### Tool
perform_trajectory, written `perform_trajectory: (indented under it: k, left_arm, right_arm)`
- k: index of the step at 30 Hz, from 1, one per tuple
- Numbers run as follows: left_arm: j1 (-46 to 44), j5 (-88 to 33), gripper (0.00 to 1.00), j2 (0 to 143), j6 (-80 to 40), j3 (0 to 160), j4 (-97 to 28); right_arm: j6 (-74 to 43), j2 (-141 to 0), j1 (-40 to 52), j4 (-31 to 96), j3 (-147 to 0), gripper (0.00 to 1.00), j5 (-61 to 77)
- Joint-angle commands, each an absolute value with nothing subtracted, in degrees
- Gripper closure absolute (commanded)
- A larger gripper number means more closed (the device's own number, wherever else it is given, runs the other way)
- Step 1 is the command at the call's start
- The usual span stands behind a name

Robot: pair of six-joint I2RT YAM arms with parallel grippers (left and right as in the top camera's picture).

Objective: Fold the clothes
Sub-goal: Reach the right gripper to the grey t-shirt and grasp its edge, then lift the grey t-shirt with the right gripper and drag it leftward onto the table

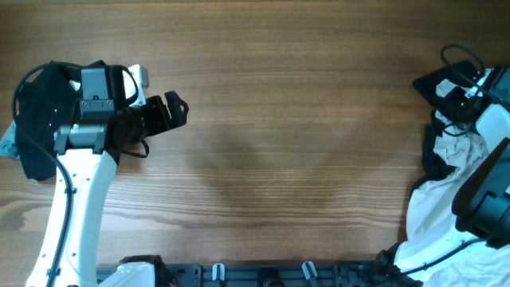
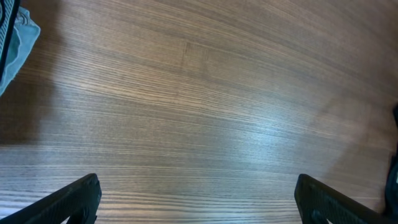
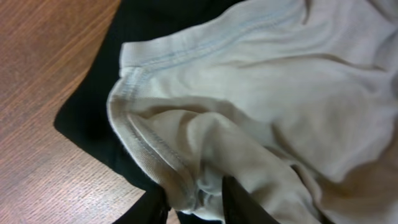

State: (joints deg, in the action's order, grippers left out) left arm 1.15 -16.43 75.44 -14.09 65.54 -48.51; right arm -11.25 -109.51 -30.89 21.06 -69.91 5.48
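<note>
The cream T-shirt (image 1: 434,211) lies bunched at the right edge of the table (image 1: 303,119), over a black garment (image 3: 93,118). The right gripper (image 3: 193,202) pinches a hemmed fold of the shirt, its fingers nearly together. Near the left edge, the left gripper (image 1: 171,112) hangs wide open and empty above the wood.

There are no words, numbers or signs to read here. The cream T-shirt (image 3: 280,93) is plain, the black cloth (image 3: 93,118) under it shows no print, and the wooden table (image 1: 303,119) has no marks on it.
</note>
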Motion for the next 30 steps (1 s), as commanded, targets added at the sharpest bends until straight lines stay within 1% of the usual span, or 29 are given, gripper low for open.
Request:
perform_trajectory:
  k: [1, 2, 3, 4, 9, 12, 15, 17, 18, 20, 22, 23, 25, 28, 29, 30]
  left_arm:
    - [1.3, -17.3, 0.0, 75.4, -14.0, 66.5, -48.5]
    - [1.3, -17.3, 0.0, 75.4, -14.0, 66.5, -48.5]
    - [1.3, -17.3, 0.0, 75.4, -14.0, 66.5, -48.5]
    - [1.3, -17.3, 0.0, 75.4, -14.0, 66.5, -48.5]
    - [1.3, -17.3, 0.0, 75.4, -14.0, 66.5, -48.5]
    - [1.3, -17.3, 0.0, 75.3, -14.0, 66.5, -48.6]
    - [1.4, -17.4, 0.01, 75.3, -14.0, 66.5, -49.0]
    - [1.4, -17.3, 0.0, 74.7, -14.0, 66.6, -49.8]
    - [1.4, -17.4, 0.01, 74.4, -14.0, 66.9, -50.4]
    - [1.4, -17.3, 0.0, 72.8, -14.0, 68.1, -51.8]
    - [1.5, -17.1, 0.0, 70.6, -14.0, 69.8, -52.7]
    - [1.8, -15.6, 0.0, 68.8, -14.0, 71.7, -54.0]
    - [2.6, -12.3, 0.0, 65.9, -14.0, 75.6, -56.8]
    - [4.5, -6.6, 0.0, 61.7, -14.0, 82.8, -61.1]
    - [5.0, -5.8, 0.0, 60.4, -13.9, 84.4, -61.4]
    - [5.3, -5.1, 0.0, 59.4, -14.0, 85.3, -61.3]
  right_arm:
    - [-11.3, -107.6, -32.2, 21.5, -70.9, 0.76, 4.1]
    - [-12.1, -107.5, -32.4, 21.5, -70.9, 0.87, 4.3]
    - [-12.2, -107.3, -32.5, 21.3, -70.9, 0.94, 5.5]
    - [-12.0, -106.8, -32.5, 21.0, -71.0, 0.96, 7.1]
    - [-12.6, -98.6, -32.5, 19.1, -71.7, 0.96, 7.9]
    - [-12.2, -92.3, -32.4, 18.2, -71.9, 0.96, 18.7]
    - [-12.2, -86.2, -30.9, 23.9, -76.2, 0.96, 27.1]
    - [-12.2, -81.3, -28.1, 30.9, -81.3, 0.96, 32.9]
    - [-12.2, -79.7, -26.5, 32.9, -82.8, 0.96, 33.6]
    - [-11.0, -75.4, -19.6, 38.0, -87.9, 0.96, 33.5]
    - [-10.9, -72.8, -11.8, 39.2, -91.2, 0.96, 33.5]
    - [-11.2, -71.6, -4.2, 39.4, -93.3, 0.96, 33.5]
    - [-12.3, -71.5, 7.8, 37.9, -94.1, 0.96, 33.2]
    - [-13.1, -76.9, 29.6, 37.1, -94.1, 0.95, 27.5]
    - [-13.2, -79.6, 35.0, 36.9, -94.1, 0.83, 26.4]
    - [-13.1, -82.0, 39.2, 36.9, -94.1, 0.58, 25.4]
